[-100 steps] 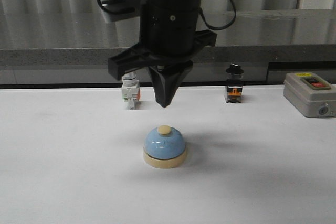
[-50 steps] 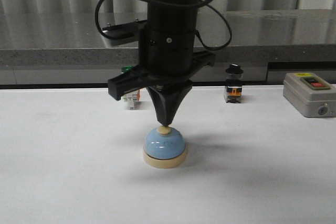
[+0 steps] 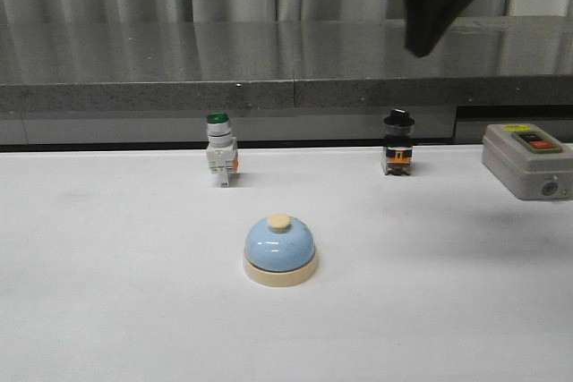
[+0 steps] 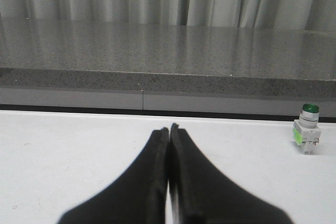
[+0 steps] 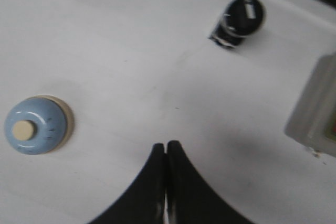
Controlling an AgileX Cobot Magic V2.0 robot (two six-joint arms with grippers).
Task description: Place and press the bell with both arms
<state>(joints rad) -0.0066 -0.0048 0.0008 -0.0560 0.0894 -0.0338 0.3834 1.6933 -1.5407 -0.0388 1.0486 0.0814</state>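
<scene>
Fingertips of the right gripper [image 5: 166, 150] are pressed together with nothing between them, and in the front view that gripper [image 3: 428, 42] hangs high above the far right part of the table, well apart from the bell [image 3: 280, 250]. The left gripper [image 4: 169, 132] has its fingers together too, empty, pointing across the table [image 4: 63, 156] toward the grey ledge [image 4: 157, 61]; the front view does not show it at all. The bell sits upright on its cream base near the middle of the white table [image 3: 107, 292], its button [image 3: 279, 221] up and untouched, and the right wrist view shows the bell [image 5: 35, 125] off to one side of the fingers, not under them. The right gripper has been down at the button and has risen away, and the bell rests free on the table with no gripper on it; whether it has been pressed cannot be read from this moment. Around it stand a green-capped switch [image 3: 221, 149] and a black-knobbed switch [image 3: 398, 142] at the back of the table, and a grey box with a red button [image 3: 530, 160] at the far right edge. None of these is close to the bell, so nothing blocks a straight descent onto the button.
</scene>
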